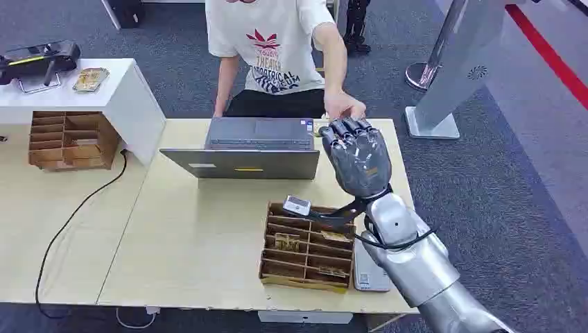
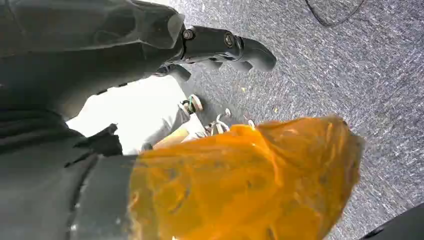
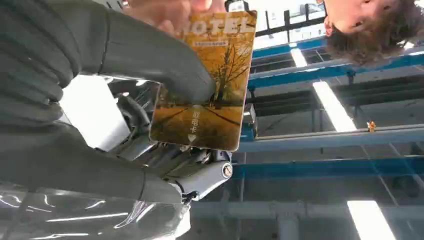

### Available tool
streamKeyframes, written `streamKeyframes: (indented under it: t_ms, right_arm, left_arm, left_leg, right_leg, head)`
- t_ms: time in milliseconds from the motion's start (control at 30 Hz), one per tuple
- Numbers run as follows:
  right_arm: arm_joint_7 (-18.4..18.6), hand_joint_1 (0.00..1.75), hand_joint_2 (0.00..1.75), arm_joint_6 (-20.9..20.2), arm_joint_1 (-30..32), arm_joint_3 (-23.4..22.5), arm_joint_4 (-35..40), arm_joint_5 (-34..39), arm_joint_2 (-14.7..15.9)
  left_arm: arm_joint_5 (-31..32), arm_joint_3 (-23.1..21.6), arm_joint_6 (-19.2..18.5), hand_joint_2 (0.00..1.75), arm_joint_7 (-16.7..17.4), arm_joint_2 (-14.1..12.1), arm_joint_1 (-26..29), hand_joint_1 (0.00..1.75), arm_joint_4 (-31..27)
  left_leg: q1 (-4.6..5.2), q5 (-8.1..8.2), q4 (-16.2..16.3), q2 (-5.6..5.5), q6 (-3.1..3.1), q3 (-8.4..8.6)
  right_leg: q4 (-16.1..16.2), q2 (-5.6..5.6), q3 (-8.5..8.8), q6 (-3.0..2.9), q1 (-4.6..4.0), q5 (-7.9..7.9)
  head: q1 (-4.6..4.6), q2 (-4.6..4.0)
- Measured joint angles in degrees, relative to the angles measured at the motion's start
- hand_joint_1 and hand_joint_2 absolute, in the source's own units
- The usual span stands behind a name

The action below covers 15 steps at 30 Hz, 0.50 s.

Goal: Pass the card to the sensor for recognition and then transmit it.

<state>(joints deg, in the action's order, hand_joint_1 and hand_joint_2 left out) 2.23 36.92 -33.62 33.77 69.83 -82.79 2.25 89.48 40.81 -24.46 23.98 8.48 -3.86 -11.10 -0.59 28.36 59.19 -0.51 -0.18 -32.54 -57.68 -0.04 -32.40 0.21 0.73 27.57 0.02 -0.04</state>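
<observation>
The thick grey thumb (image 3: pixel 165 75) of the right hand (image 1: pixel 357 156) presses the card (image 3: pixel 205 85) against the darker fingers behind it, so this hand grips the card. The card is a yellow hotel card with autumn trees; its long axis runs away from the palm, and the end with the word HOTEL points out past the fingertips. At that far end a person's hand (image 1: pixel 343 105) touches the card, fingers on its edge. In the head view the raised right hand hides the card.

Just under the wrist stands a brown wooden organizer (image 1: pixel 305 246) with several slots; some yellowish cards lie in them, and a small white camera on the right wrist's bracket hangs over its rim. Beyond the fingers, to the side, is an open grey laptop (image 1: pixel 253 146) on the light table (image 1: pixel 187 243).

The left hand (image 2: pixel 220 45) hangs over grey carpet; its dark fingers are extended and nothing is visible in them.
</observation>
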Motion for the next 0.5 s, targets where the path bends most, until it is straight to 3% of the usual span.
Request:
streamKeyframes:
  t_ms: [500]
  right_arm:
    - [-0.22, 1.75, 1.75, 0.04, 0.26, -0.70, -0.44, 0.77, -1.01]
  left_arm:
    - [-0.09, -0.22, 0.00, 0.00, 0.00, -0.02, 0.00, 0.00, 0.00]
  left_leg:
    - [0.00, 0.00, 0.00, 0.00, 0.00, 0.01]
  right_leg:
    - [0.00, 0.00, 0.00, 0.00, 0.00, 0.00]
  head:
    - [0.00, 0.00]
